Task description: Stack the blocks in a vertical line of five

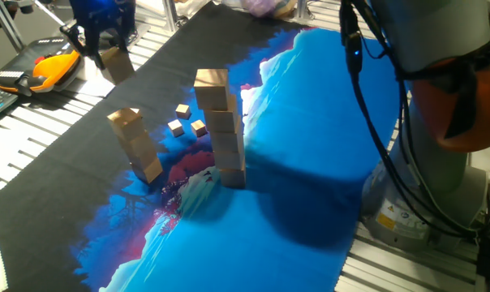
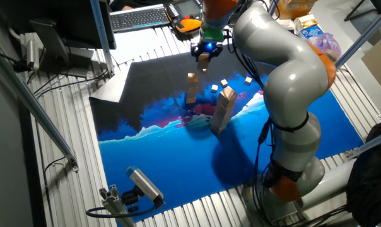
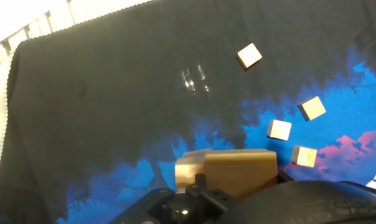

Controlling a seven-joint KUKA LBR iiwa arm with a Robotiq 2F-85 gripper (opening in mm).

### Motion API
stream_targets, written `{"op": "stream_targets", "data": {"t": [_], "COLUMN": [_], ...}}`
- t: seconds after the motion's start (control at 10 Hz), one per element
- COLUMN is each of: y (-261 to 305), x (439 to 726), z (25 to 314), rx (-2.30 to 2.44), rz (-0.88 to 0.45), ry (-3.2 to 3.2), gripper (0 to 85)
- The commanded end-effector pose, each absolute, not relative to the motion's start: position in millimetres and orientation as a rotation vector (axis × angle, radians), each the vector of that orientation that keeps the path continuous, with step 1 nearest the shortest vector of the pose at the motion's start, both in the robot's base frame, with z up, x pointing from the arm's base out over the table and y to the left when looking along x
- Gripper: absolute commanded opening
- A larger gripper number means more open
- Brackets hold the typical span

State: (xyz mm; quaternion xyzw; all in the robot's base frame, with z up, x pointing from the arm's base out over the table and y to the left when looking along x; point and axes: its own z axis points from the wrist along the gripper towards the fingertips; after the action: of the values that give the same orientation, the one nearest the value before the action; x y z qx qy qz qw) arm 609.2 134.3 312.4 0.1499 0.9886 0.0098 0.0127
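The gripper is hanging above the shorter stack on the printed mat, its jaws closing on a tan wooden block held clear of the surface. One fixed view is showing a tall stack of blocks standing upright on the blue part of the mat, a shorter stack leaning beside it, and three small cubes lying loose between and behind them. The hand view is showing the held block's top at the bottom edge and scattered small cubes beyond it; the shorter stack's top is partly appearing behind the held block. The other fixed view is adding a keyboard past the mat. No writing is readable anywhere.
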Motion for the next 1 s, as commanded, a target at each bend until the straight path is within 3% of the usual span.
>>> {"op": "stream_targets", "data": {"t": [0.0, 0.9], "y": [136.3, 152.8], "x": [605.9, 599.0], "z": [308.6, 289.6], "rx": [0.475, 0.530], "rz": [0.031, 0.053], "ry": [3.077, 3.053], "gripper": [0.0, 0.0]}}
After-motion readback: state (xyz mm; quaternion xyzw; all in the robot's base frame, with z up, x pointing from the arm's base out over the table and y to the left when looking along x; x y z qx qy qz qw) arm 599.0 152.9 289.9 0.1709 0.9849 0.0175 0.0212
